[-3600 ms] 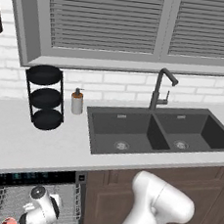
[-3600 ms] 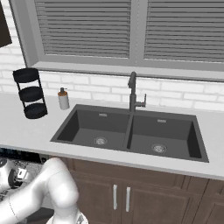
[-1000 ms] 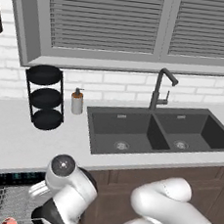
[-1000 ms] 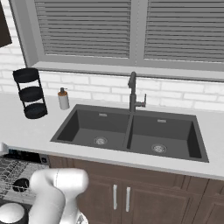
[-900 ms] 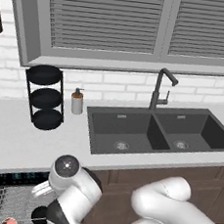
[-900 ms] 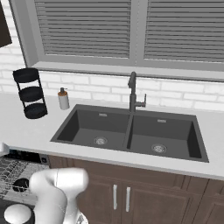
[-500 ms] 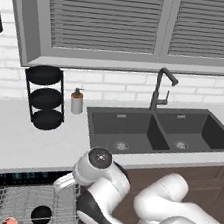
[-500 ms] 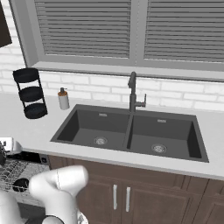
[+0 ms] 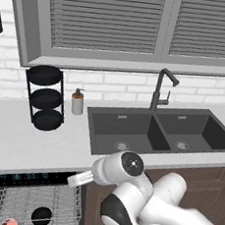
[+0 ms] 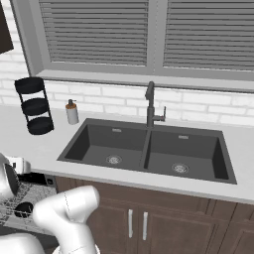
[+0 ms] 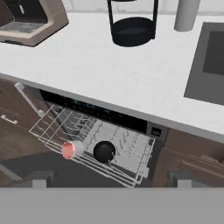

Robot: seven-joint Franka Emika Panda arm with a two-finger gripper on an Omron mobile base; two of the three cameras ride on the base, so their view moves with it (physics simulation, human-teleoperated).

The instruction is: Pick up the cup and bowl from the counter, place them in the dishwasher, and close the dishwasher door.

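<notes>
Hovering with jaws spread wide, holding nothing.
Cup (image 11: 68, 149) at nine o'clock of bowl (image 11: 104, 151) in the pulled-out rack (image 11: 131, 168); shutting the dishwasher door could jam on it.

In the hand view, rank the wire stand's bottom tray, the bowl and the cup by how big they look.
1. Wire stand's bottom tray, clearly largest.
2. Bowl and cup in the dishwasher rack: alike, so no ranking; the tray also sits at a different distance from the camera.

The arm (image 9: 127, 170) rises from low beside the dishwasher (image 9: 28, 179) rack to counter (image 9: 31, 145) height, uncovering the bowl (image 9: 41, 216) at the rack's 6 o'clock edge.
</notes>
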